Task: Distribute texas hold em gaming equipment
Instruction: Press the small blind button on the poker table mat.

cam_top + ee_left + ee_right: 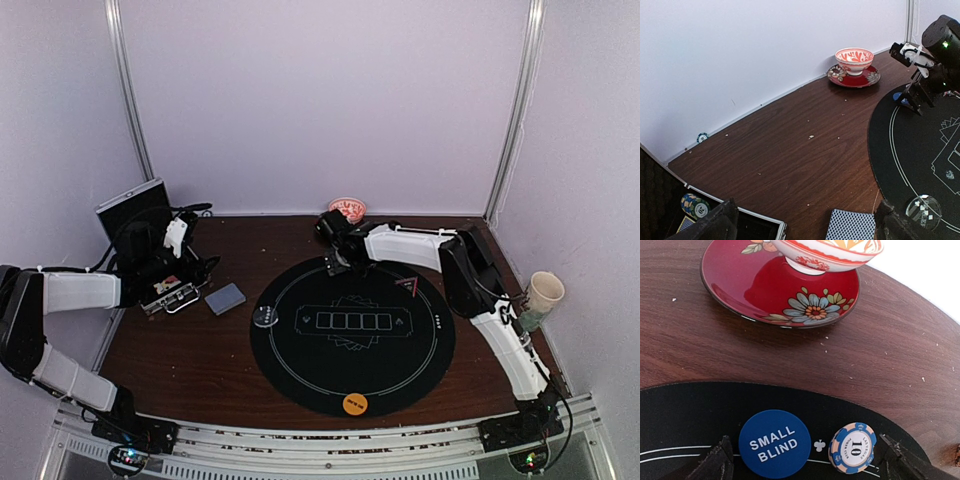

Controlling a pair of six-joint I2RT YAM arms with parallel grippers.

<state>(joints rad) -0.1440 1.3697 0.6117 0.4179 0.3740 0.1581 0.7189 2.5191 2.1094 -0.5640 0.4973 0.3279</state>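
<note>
Note the left tool (805,222) spread fully wide with nothing gripped, poised low over the left side of the tabletop (790,165), above the edge of an open case (165,295) and a grey-blue-backed deck of cards (851,225). Find a stack of stripe-edged chips (695,206) inside that case, and 1 stray chip (702,137) lying at the foot of the back wall. Locate the deck flat on the wood, just left of the round black mat (330,365). Note the right tool (807,465) likewise spread fully wide and empty, reaching to the far edge of the mat, fingers (715,465) flanking 2 items: a blue disc marked SMALL BLIND (774,443) and, just beside it, a blue-and-peach chip marked 10 (852,447), both flat on the mat. See a red-and-white bowl (825,252) standing on a red flowered saucer (765,290) on bare wood beyond the mat edge. Locate 1 pale disc (265,317) at the mat's left rim and 1 orange disc (355,404) at its near rim. Note a paper cup (545,292) beside the right arm.
</note>
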